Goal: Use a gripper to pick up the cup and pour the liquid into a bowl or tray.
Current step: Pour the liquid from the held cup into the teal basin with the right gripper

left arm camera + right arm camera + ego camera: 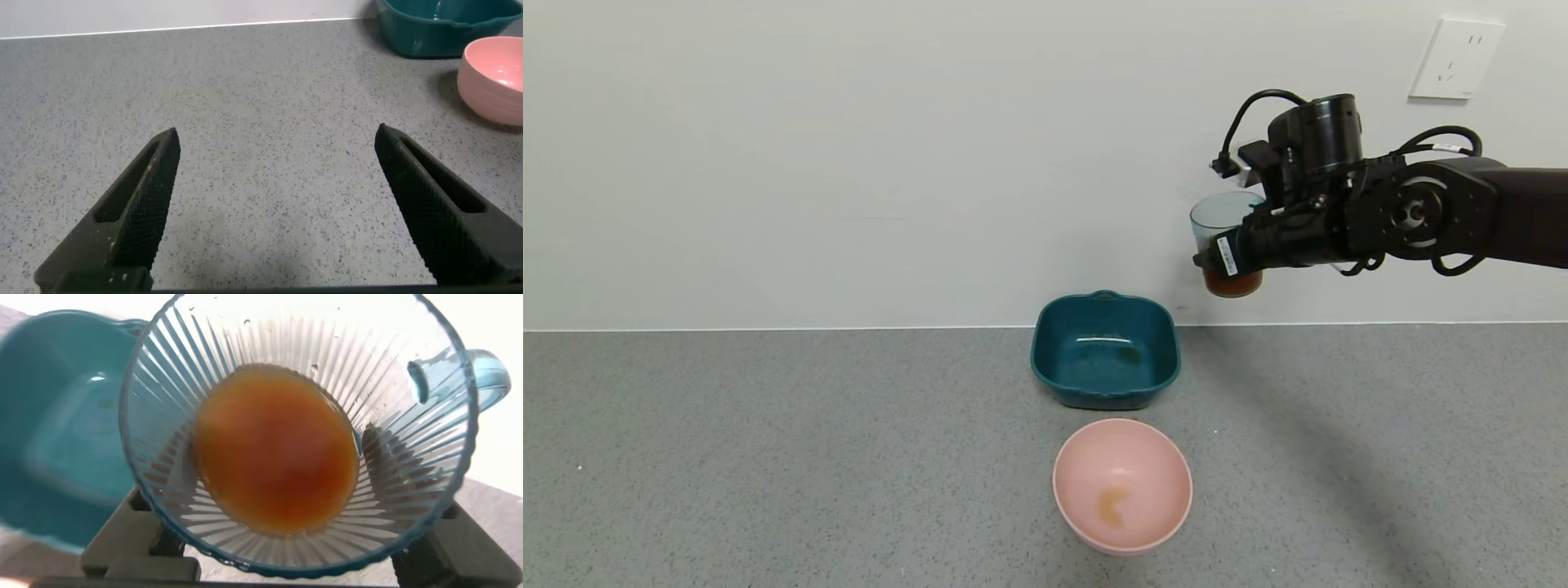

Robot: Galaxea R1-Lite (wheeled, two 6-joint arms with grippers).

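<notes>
My right gripper (1232,249) is shut on the ribbed blue-grey cup (1225,214) and holds it upright, high in the air, to the right of and above the dark teal basin (1105,390). Reddish-brown liquid (1232,283) fills the cup's bottom. In the right wrist view I look down into the cup (425,465) at the liquid (276,449), with the teal basin (57,433) beyond it. The basin looks nearly empty. My left gripper (276,143) is open and empty over the grey counter; it does not show in the head view.
A round pale pink bowl (1123,483) with a small orange smear stands just in front of the teal basin; it also shows in the left wrist view (494,77). A white wall with a socket (1456,59) runs behind the grey counter (768,449).
</notes>
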